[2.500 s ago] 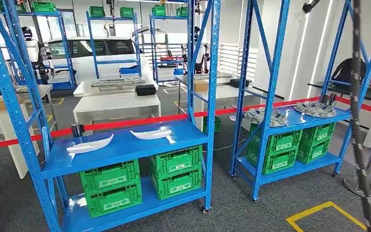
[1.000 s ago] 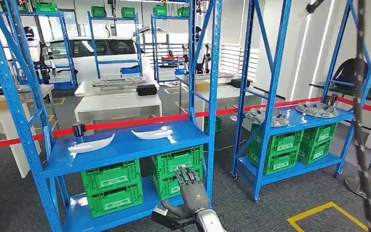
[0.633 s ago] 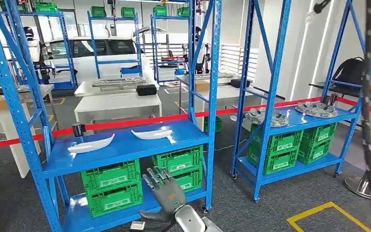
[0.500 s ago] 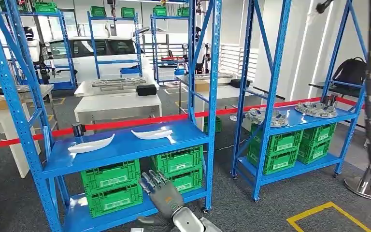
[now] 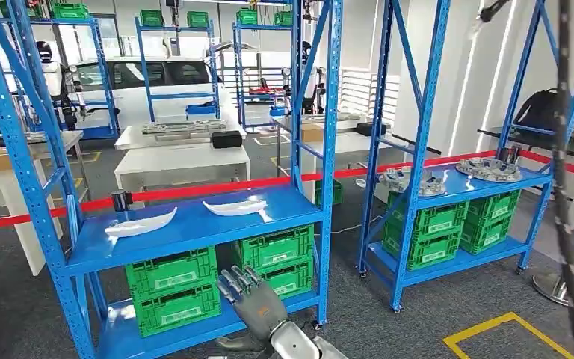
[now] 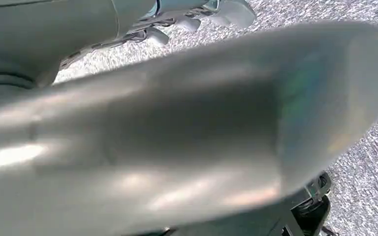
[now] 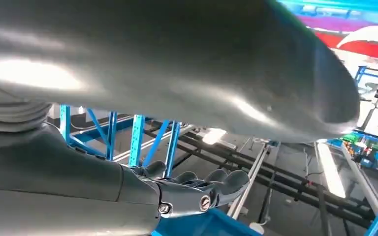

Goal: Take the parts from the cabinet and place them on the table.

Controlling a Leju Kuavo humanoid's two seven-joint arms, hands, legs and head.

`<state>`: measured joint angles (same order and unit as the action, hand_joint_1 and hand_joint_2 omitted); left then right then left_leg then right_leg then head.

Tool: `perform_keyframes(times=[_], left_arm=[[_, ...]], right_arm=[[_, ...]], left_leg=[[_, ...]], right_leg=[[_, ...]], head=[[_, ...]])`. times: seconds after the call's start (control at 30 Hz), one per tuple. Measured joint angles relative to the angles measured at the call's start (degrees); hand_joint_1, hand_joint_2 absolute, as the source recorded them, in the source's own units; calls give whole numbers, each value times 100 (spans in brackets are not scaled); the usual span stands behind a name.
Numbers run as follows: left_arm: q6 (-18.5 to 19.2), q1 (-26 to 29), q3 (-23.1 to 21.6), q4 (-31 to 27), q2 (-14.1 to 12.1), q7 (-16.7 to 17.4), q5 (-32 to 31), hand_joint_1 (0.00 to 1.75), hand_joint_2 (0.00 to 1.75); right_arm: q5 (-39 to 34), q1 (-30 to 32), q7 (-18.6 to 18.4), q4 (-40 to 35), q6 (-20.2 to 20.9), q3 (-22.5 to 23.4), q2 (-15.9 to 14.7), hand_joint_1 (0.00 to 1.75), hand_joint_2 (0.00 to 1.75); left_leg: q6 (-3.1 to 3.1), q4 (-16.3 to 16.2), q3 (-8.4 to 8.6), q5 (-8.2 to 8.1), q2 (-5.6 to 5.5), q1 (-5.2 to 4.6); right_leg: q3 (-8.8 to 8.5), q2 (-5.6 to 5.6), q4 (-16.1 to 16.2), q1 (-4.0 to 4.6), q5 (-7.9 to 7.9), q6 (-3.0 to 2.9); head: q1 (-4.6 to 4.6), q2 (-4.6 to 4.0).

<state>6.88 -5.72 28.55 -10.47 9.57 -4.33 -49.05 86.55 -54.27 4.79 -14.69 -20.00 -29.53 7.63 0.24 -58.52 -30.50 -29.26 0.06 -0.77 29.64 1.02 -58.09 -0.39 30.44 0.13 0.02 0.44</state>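
Two white curved parts lie on the middle shelf of the near blue cabinet (image 5: 194,233): one at the left (image 5: 140,223), one further right (image 5: 234,207). My right hand (image 5: 252,297) is raised in front of the green crates under that shelf, fingers spread and pointing up, holding nothing, well below and short of the parts. The right wrist view has its dark fingers (image 7: 197,189) extended against blue rack beams. In the left wrist view, a blurred grey cover (image 6: 177,132) of the left hand hangs over grey carpet; its fingertips show at the top.
Green crates (image 5: 172,275) fill the cabinet's lower shelves. A black cylinder (image 5: 120,200) stands at the shelf's back left. A second blue rack (image 5: 448,191) on the right carries grey metal castings (image 5: 487,168). Red barrier tape (image 5: 194,191) and white tables (image 5: 179,161) lie behind.
My right hand came up into view from below and drifted left in front of the crates; over the last half second it has barely moved. The parts stay put.
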Motion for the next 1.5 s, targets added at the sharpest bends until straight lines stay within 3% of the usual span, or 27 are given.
perform_keyframes(times=[0.5,0.6,0.73,0.9,1.27,1.37,1.5], left_arm=[[9,5,92,2,-7,11,-28,0,0],[9,4,103,2,-7,-4,-48,0,0],[37,0,133,2,-4,-50,-70,0,0],[44,24,153,9,-4,46,-162,0,0],[72,-54,153,9,17,65,-300,0,0],[70,-54,153,11,22,65,-332,0,0],[70,-58,153,11,22,65,-378,0,0]], right_arm=[[-232,-11,-264,0,168,-2,76,0,0],[-545,-20,-343,0,162,53,74,0,0],[-1290,-206,-323,0,276,573,-68,0,0],[-1587,-437,-354,0,369,1239,-384,0,0],[-2079,-290,-94,0,190,2031,-546,0,0],[-1722,-264,-203,0,503,2068,-595,0,0],[-1388,-207,-461,0,1362,2065,-643,0,0]], left_leg=[[0,-2,-1,0,-2,-1],[0,-4,0,0,-1,-1],[3,-10,-4,2,-5,-1],[4,-13,-9,2,-6,-2],[4,-14,-10,2,-3,-1],[4,-14,-10,2,-2,-1],[4,-15,-11,2,-2,-1]], right_leg=[[0,1,0,0,-1,1],[1,1,0,0,-1,2],[2,4,0,0,-2,3],[3,5,0,0,-5,6],[6,1,1,0,-8,10],[6,1,1,1,-8,10],[7,1,1,0,-8,10]], head=[[0,0],[0,0],[-2,0],[2,0],[-2,0],[0,0],[0,0]])
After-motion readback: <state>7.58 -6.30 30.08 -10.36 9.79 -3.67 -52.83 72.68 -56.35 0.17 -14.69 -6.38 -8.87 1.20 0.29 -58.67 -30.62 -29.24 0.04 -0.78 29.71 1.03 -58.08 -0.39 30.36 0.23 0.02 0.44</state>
